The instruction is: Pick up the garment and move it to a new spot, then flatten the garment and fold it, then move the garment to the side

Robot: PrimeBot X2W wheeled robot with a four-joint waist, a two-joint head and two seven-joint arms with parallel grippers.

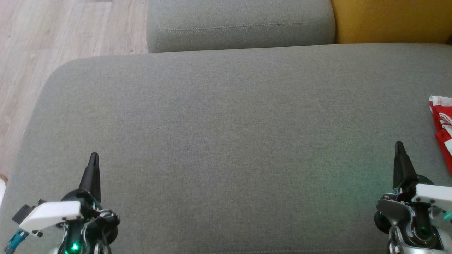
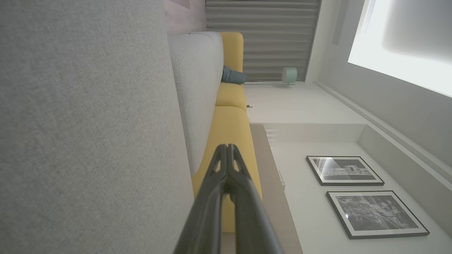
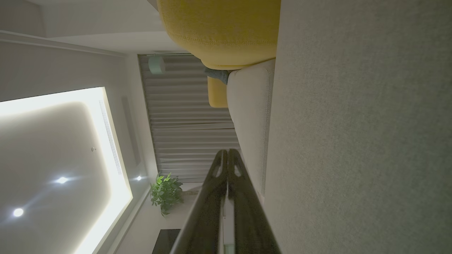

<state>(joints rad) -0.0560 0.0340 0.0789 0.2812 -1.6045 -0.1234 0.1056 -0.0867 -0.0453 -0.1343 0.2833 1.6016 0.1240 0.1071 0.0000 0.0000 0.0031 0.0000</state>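
garment [image 1: 442, 120]: only a red-and-white edge is visible, lying on the grey sofa cushion [image 1: 226, 141] at the far right of the head view, cut off by the frame. left gripper [image 1: 93, 157] is at lower left over the cushion, fingers pressed together, holding nothing. right gripper [image 1: 399, 145] is likewise closed and empty, near the garment but apart from it.
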